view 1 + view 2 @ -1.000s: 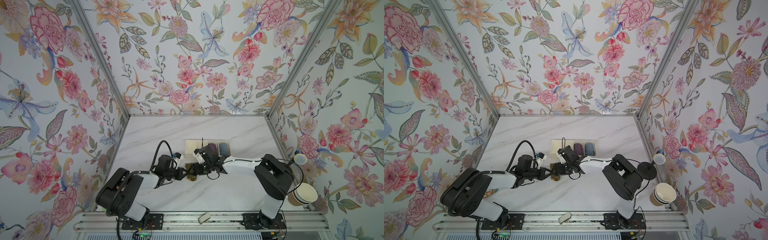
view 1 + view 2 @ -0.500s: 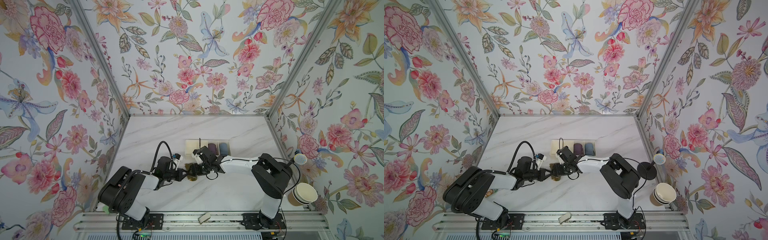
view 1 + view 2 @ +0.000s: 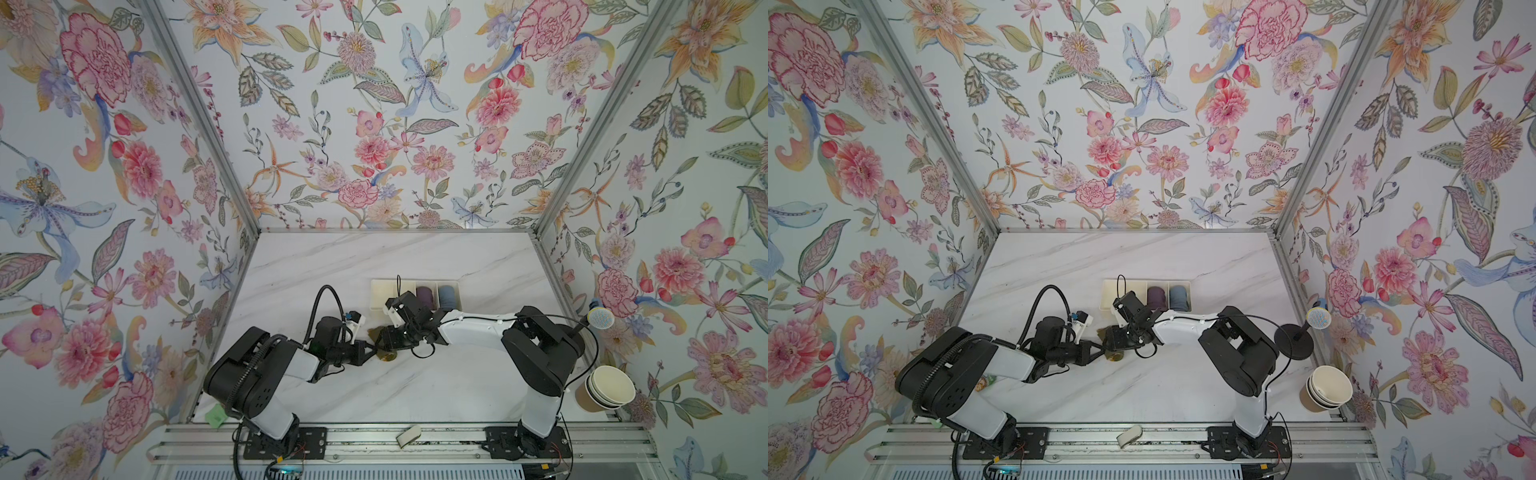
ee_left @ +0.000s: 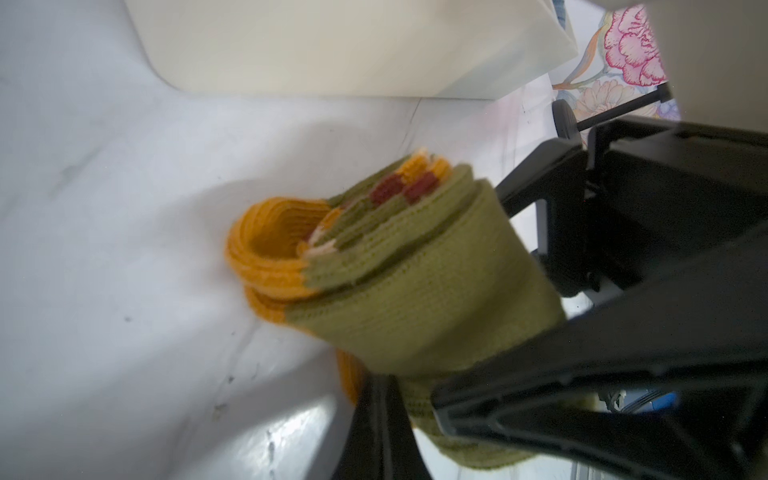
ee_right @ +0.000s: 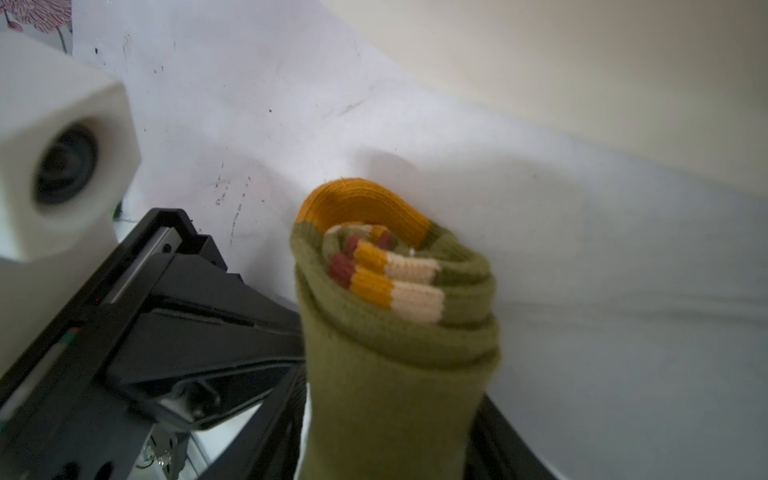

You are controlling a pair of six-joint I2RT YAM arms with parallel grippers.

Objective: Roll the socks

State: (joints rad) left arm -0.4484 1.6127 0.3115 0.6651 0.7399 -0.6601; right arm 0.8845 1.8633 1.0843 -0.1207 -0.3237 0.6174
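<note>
socks [image 4: 415,291] rolled, stripes seen only in wrist views; left end effector [image 3: 371,348] shut empty, touching them; right end effector [image 3: 383,341] grip unclear.

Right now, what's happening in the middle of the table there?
Both arms meet at mid-table on the socks, an olive pair already wound into a roll with striped cuffs tucked inside. The left gripper is shut empty and touches it from one side, and the right gripper has its jaws around it from the other. Behind them, the tray holds a purple roll and a blue roll.
</note>
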